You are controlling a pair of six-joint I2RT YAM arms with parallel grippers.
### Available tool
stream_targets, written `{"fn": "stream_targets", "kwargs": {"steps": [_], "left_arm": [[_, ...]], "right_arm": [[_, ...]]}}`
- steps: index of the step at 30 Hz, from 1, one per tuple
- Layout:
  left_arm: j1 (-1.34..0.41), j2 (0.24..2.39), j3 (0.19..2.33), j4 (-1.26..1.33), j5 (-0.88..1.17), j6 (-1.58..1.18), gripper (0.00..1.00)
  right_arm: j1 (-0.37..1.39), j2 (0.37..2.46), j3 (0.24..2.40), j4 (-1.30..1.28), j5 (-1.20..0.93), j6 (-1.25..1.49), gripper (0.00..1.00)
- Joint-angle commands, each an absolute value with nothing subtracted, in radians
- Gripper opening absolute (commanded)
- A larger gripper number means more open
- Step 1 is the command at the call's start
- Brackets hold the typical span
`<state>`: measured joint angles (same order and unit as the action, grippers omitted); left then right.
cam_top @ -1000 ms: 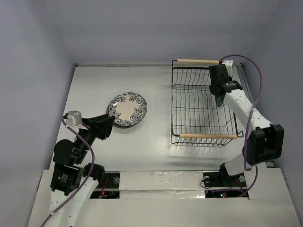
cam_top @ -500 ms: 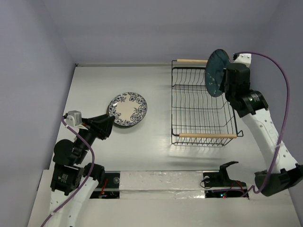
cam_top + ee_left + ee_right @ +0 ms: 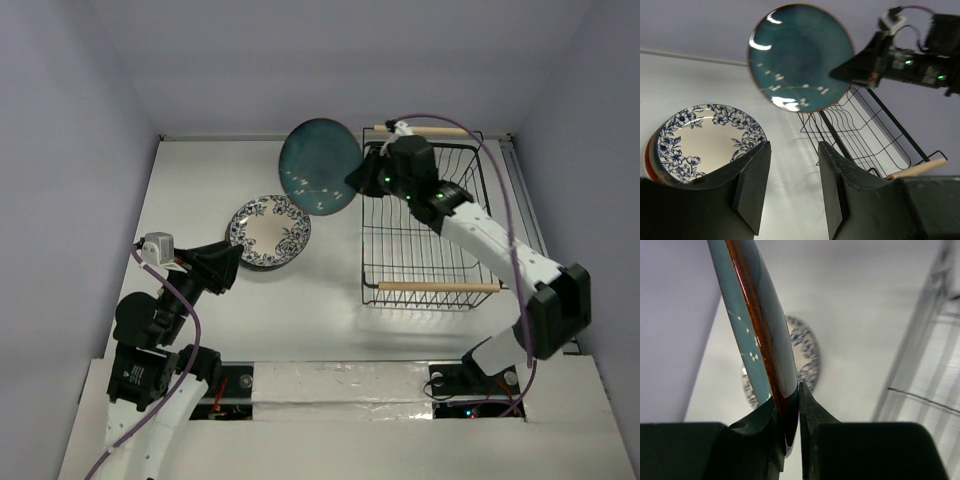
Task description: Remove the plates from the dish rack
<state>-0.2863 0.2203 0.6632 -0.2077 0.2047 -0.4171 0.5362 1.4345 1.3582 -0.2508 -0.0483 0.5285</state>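
My right gripper is shut on the rim of the glossy dark teal plate and holds it in the air, left of the dish rack and above the table beyond the stacked plates. In the right wrist view the plate is seen edge-on between my jaws. The white plate with blue floral pattern lies on top of a stack on the table; a reddish rim shows under it. My left gripper is open and empty, just near of that stack. The rack holds no plates.
The rack's two wooden handles lie at its near and far ends. Grey walls close the table at the back and sides. The right arm stretches over the rack.
My right gripper has lifted the teal plate out of the rack's far right end and swung it left, past the rack's left edge. The left arm has not moved.
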Motion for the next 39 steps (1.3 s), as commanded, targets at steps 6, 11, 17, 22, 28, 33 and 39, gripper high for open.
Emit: {"fn": "stream_targets", "kwargs": {"steps": [6,11,17,22,28,33,39], "left_arm": [[-0.275,0.241,0.661,-0.169,0.204,-0.419,0.4],[-0.275,0.245,0.661,-0.169,0.206,-0.419,0.4],[-0.275,0.245,0.66,-0.167,0.207,-0.419,0.4],[-0.275,0.247,0.66,-0.166,0.209,-0.419,0.4],[-0.275,0.247,0.66,-0.166,0.209,-0.419,0.4],[-0.275,0.245,0.66,-0.169,0.206,-0.42,0.4],[-0.275,0.239,0.661,-0.169,0.204,-0.42,0.4]], "right_arm": [[0.678,1.679,1.456,0.232,-0.259,0.821,0.0],[0.704,1.804,1.474,0.288,-0.307,0.894,0.0],[0.713,1.887,1.47,0.339,-0.354,0.956,0.0],[0.723,1.919,1.456,0.344,-0.362,0.973,0.01],[0.723,1.953,1.431,0.357,-0.37,0.982,0.2],[0.723,1.971,1.428,0.351,-0.38,0.982,0.23],[0.732,1.982,1.431,0.325,-0.383,0.966,0.25]]}}
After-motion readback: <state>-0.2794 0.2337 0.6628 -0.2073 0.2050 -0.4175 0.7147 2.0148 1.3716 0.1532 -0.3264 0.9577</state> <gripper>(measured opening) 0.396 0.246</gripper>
